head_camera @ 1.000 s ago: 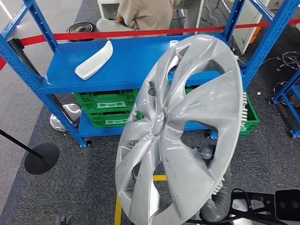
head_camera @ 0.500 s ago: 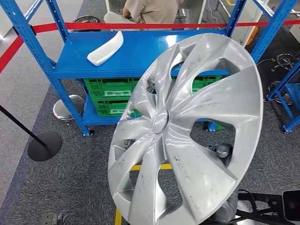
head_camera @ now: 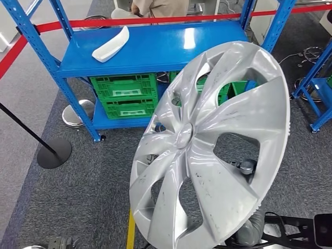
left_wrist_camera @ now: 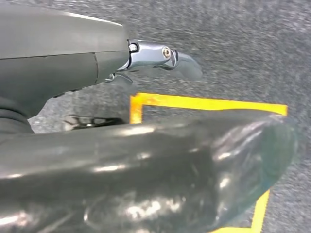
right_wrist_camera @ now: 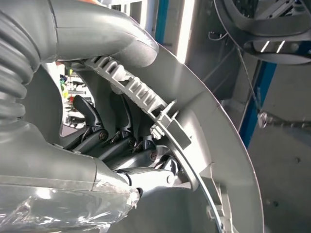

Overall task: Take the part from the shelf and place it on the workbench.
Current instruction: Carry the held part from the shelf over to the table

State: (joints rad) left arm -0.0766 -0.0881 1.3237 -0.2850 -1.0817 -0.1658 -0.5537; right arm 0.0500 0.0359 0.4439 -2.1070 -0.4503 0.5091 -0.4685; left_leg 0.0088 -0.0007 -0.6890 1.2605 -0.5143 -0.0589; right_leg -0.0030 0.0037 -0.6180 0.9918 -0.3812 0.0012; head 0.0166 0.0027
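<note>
A large silver hubcap (head_camera: 235, 111) hangs tilted in the air in front of me, its face towards the head camera. My right hand (right_wrist_camera: 121, 145) grips its rim from behind, dark fingers curled against the ribbed inner edge of the hubcap (right_wrist_camera: 227, 160). The grey ribbed right wrist (head_camera: 250, 231) shows below the hubcap. My left hand (left_wrist_camera: 146, 145) hangs low over the carpet with thumb and fingers apart and nothing in it.
The blue shelf (head_camera: 156, 49) stands ahead with a white curved part (head_camera: 110, 45) on its top board and green crates (head_camera: 125, 96) below. A person (head_camera: 160, 6) sits behind it. A stanchion base (head_camera: 54, 152), red tape (head_camera: 117, 22), yellow floor tape (head_camera: 130, 233) and another blue rack (head_camera: 317, 88) surround me.
The camera has moved, so the shelf sits differently in the picture. The hubcap stays in my right hand and now stands a little further right and more upright.
</note>
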